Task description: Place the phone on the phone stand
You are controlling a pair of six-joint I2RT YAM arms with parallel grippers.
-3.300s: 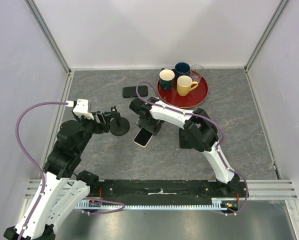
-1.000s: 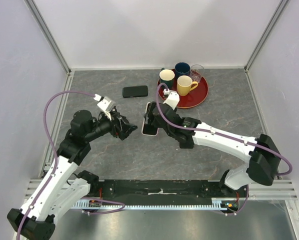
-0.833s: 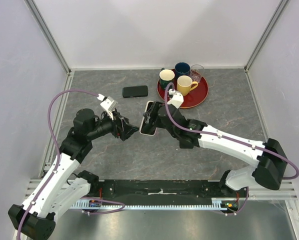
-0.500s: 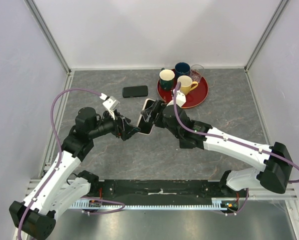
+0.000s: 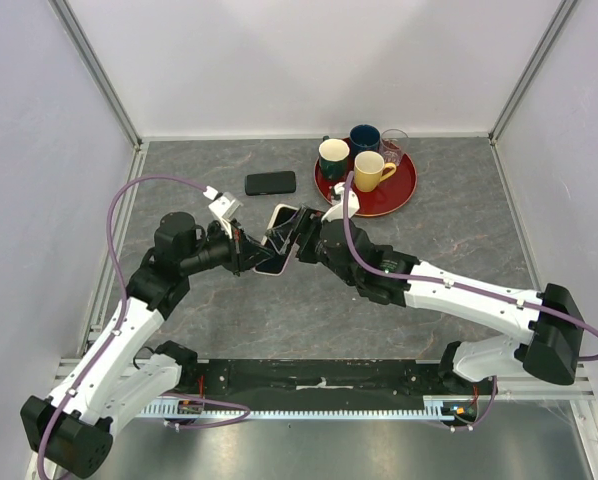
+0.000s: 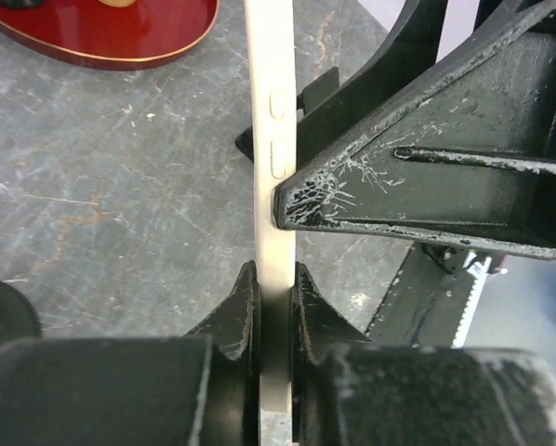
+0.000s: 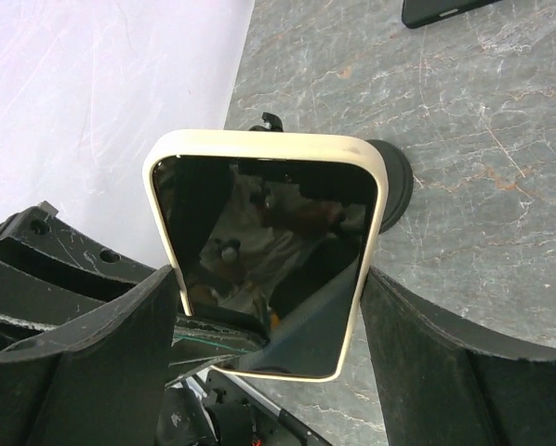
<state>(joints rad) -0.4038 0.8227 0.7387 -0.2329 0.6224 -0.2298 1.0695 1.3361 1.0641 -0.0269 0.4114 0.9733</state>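
Top external view shows two white robot arms meeting over a grey marbled tabletop (image 5: 459, 240). The right gripper (image 7: 271, 307) grasps a cream-cased smartphone with a black screen (image 7: 264, 232) by its long edges, one finger on each side, and holds it tilted and clear of the table. The left gripper (image 5: 241, 250) is clenched on the same phone. From above, the phone and both grippers hide most of a black phone stand with a round base. In the left wrist view the phone appears edge-on, its side buttons showing. Its pale edge runs down between the two black fingers of the left gripper, and a scratched black finger of the right gripper presses against that edge. The right wrist view shows the stand's round base just behind the phone's right side; it is unclear whether the base rests on the table. A second, all-black phone (image 5: 270, 183) lies flat just behind the grippers. Near it to the right sits a round red tray (image 5: 394, 195) carrying a dark green mug (image 5: 333, 158), a navy mug (image 5: 365, 137), a yellow mug (image 5: 369, 172) and a clear glass (image 5: 394, 145).
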